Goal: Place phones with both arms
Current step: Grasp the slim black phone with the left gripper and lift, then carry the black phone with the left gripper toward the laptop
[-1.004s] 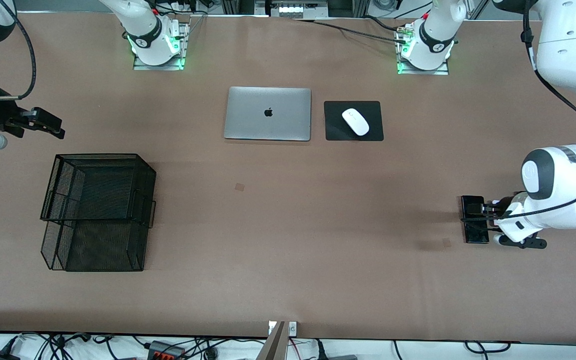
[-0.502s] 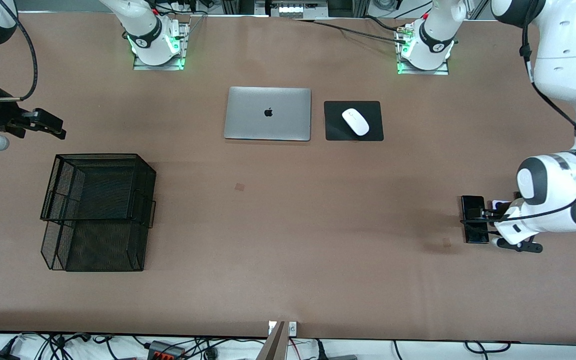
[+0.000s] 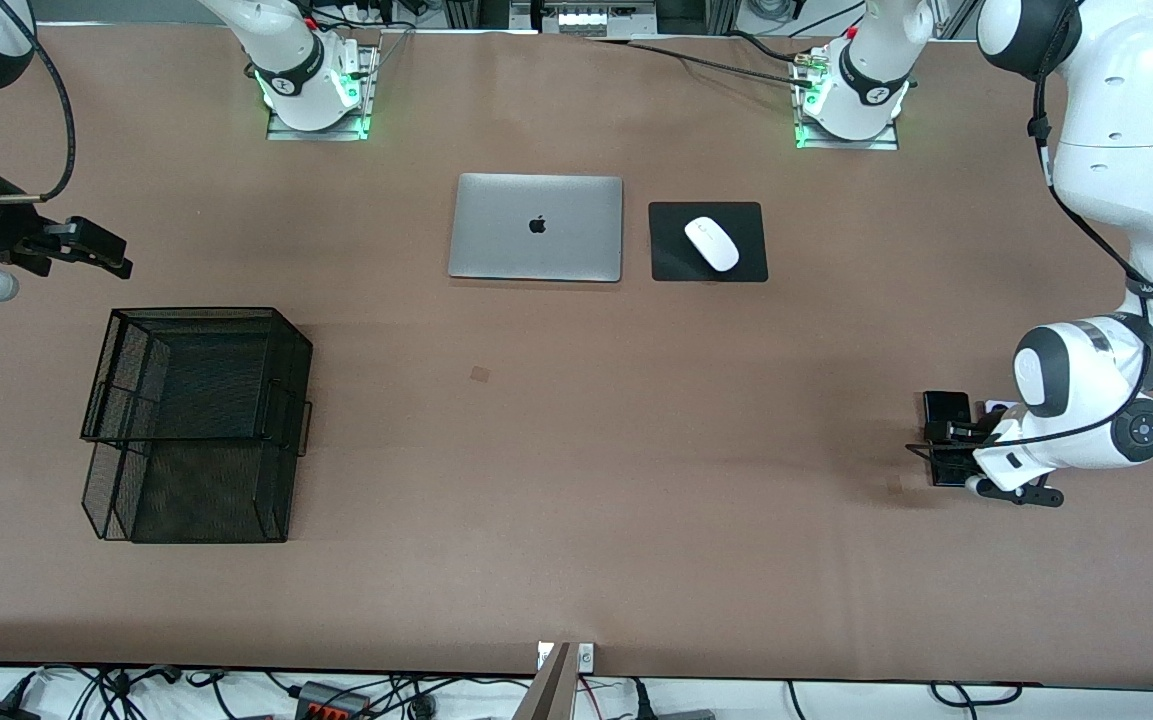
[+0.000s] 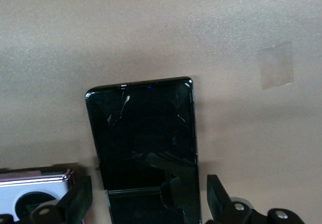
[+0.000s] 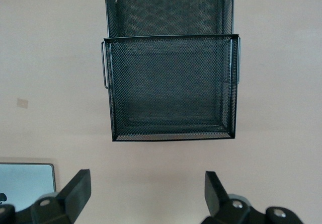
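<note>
We see the left tool (image 3: 939, 452) spread, straddling the long black phone (image 4: 146, 148) on the surface; its wrist hides most of the lavender phone (image 4: 31, 196). Since earlier it has shifted toward 9 o'clock. Right tool (image 3: 86, 245) waits spread, over the surface at 12 o'clock of the mesh trays (image 3: 198, 420).

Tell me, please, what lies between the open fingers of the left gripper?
In the left wrist view, the long black phone lies flat on the table between the left gripper fingers, untouched by either.
</note>
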Controlling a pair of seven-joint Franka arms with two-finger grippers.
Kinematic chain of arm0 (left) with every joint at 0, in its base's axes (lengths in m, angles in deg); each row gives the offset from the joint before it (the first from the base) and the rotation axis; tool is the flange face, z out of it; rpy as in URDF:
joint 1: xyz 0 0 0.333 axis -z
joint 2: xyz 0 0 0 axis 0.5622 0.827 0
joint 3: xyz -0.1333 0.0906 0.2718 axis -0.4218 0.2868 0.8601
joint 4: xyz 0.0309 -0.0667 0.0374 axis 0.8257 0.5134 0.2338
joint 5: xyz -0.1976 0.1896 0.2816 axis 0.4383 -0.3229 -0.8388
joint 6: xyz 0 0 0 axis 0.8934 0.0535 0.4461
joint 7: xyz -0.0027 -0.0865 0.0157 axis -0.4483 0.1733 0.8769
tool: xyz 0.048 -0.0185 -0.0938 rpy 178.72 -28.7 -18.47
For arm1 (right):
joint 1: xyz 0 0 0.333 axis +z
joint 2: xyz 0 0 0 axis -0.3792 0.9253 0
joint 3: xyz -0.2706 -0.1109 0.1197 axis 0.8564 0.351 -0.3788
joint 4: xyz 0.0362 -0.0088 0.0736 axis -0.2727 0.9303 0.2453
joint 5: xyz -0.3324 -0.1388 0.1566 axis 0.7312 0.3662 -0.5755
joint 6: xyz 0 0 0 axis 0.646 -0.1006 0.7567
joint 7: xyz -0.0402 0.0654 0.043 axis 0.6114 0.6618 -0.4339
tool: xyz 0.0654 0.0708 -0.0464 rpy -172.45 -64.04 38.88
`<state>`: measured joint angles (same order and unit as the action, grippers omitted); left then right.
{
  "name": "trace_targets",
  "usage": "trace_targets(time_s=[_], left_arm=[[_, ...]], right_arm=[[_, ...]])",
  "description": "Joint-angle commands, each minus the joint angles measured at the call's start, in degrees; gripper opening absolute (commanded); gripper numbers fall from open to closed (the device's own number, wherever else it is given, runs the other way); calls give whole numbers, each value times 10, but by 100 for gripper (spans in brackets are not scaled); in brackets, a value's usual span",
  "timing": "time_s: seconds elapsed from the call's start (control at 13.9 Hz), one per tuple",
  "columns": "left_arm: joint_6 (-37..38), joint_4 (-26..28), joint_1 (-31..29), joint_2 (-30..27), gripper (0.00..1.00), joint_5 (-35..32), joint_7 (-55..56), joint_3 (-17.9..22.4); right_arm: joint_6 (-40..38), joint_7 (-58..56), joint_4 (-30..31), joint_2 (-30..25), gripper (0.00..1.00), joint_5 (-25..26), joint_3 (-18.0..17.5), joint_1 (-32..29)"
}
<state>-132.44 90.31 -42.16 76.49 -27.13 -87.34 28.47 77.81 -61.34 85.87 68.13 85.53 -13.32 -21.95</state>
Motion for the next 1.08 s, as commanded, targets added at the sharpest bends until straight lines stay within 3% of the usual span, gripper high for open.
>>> trace_targets(time_s=[0.0,0.07,0.22,0.43,0.57,0.79,1.0], left_arm=[[0,-11,-13,7,100,1,-15,-12],[0,-11,-14,8,97,0,-15,-14],[1,-11,-13,8,71,1,-17,-14],[10,-12,-12,6,47,3,-8,-22],[55,-21,-5,0,43,9,18,-32],[141,-25,48,-33,44,12,163,-48],[201,-54,114,-48,44,85,267,-54]], right_arm=[[4,-5,8,-7,100,3,-1,-2],[4,-5,8,-7,100,3,-1,-2],[4,-5,8,-7,100,3,-1,-2],[3,-5,8,-7,100,3,-1,-2],[4,-5,9,-6,100,3,-1,-2],[4,-5,9,-5,100,3,-1,-2],[6,-5,9,-3,100,3,-1,-2]])
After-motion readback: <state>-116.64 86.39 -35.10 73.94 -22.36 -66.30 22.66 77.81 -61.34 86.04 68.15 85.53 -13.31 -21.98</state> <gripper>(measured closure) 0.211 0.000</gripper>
